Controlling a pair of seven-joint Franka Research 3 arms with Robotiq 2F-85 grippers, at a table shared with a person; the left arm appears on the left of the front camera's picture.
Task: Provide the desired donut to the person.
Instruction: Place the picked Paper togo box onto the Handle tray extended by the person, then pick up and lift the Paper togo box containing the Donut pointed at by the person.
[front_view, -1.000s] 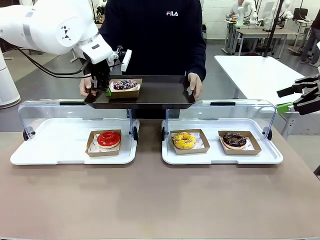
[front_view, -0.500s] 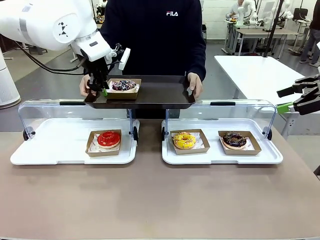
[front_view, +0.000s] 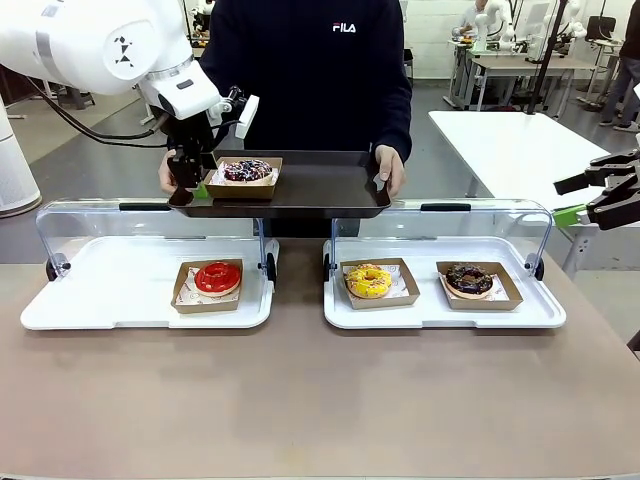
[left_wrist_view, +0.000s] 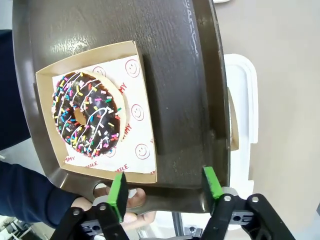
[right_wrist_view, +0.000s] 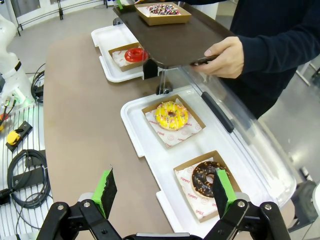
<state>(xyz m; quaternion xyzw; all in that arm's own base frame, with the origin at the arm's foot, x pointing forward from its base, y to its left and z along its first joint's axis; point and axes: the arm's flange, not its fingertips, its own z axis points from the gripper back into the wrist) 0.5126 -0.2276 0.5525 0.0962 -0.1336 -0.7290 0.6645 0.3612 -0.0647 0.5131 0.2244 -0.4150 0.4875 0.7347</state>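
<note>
The person (front_view: 310, 70) was seen gripping a dark tray (front_view: 330, 182) at both ends. Flat on it, just beyond the tips of the left gripper (left_wrist_view: 165, 187), a cardboard box (left_wrist_view: 140, 115) with the sprinkled chocolate donut (left_wrist_view: 90, 115) was set. That gripper's fingers were spread wide, with nothing caught between them. The handover was judged essentially done, with only the arm's withdrawal left. The right gripper (right_wrist_view: 165, 192) was held fully open and empty, well apart from the tray.

donut (front_view: 248, 169) on tray (front_view: 335, 186), person (front_view: 310, 80) behind
</note>
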